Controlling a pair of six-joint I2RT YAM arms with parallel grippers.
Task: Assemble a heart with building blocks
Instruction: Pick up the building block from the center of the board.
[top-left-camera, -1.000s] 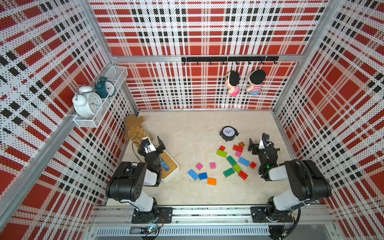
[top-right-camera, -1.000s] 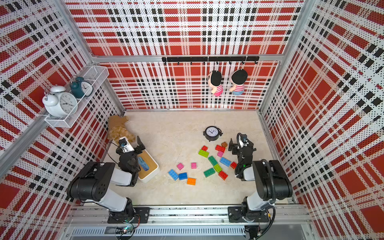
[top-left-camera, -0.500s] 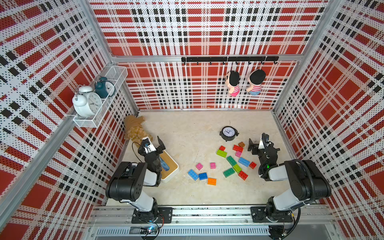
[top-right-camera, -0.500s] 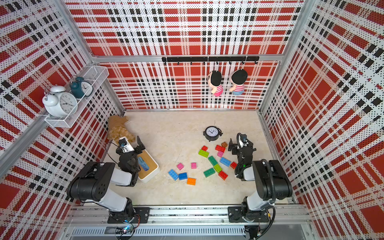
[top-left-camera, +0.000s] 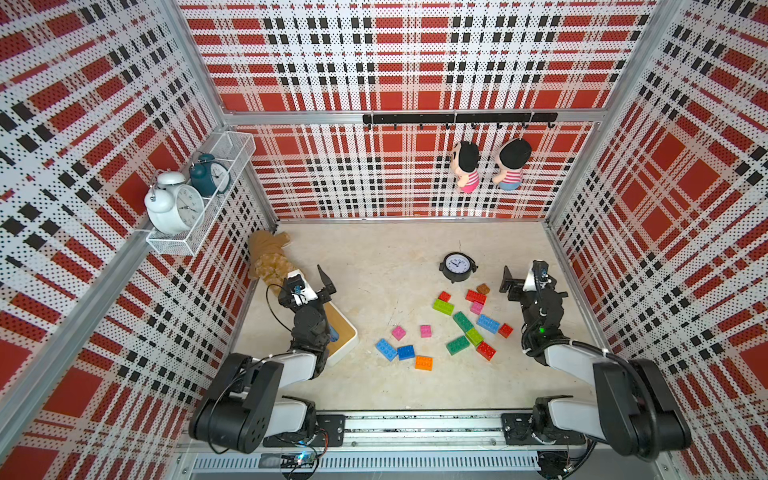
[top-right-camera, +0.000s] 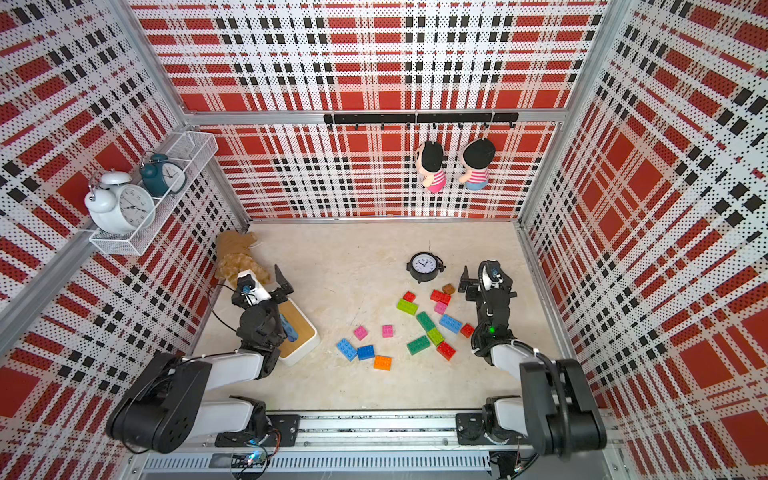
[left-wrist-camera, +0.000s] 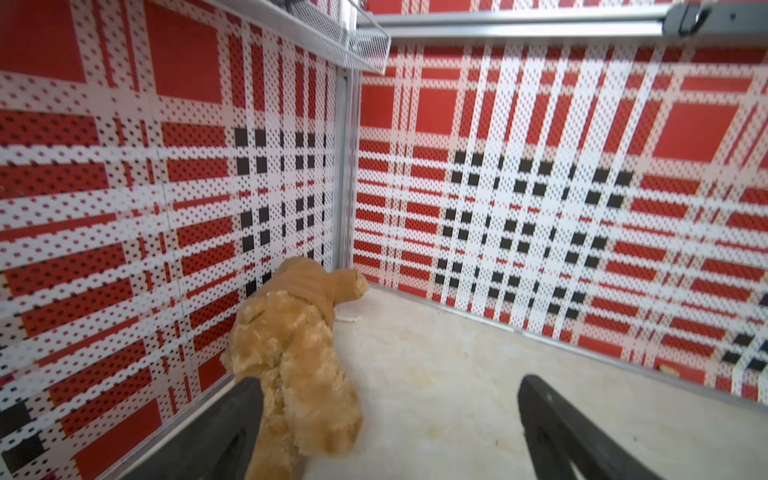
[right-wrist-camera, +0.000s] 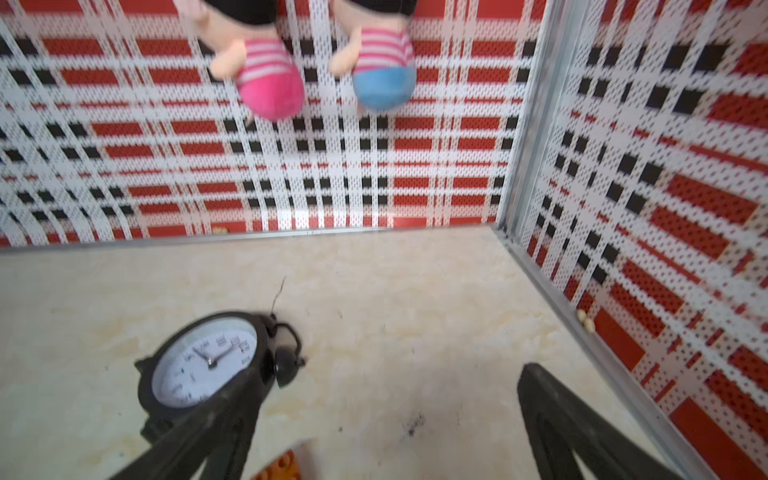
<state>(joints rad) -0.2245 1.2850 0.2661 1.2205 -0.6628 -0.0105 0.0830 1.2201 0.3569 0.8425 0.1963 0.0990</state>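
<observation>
Both claws are held spread and empty. The left claw (top-left-camera: 308, 277) is raised over the tray (top-left-camera: 352, 341) and faces the plush (left-wrist-camera: 291, 353) in the corner. The right claw (top-left-camera: 522, 274) is raised to the right of the clock (top-left-camera: 456, 267).

The blocks (top-left-camera: 463, 322) are scattered loose on the bench (top-left-camera: 374, 257) between the arms. Most are bunched near the right arm and a few lie apart towards the middle. One long blue object, not a block (top-left-camera: 333, 333), is seen in the tray. No heart appears to have been begun.

Trouble is most likely in the bunch. The blocks there lie close and at odd angles, so neighbours could be shoved or a block pinched askew when a claw is lowered. The clock could be knocked if the right arm is swung wide. The blue object in the tray is partly hidden by the left arm and may be missed. If studs are pressed together misaligned, the pieces could skid on the smooth bench.
</observation>
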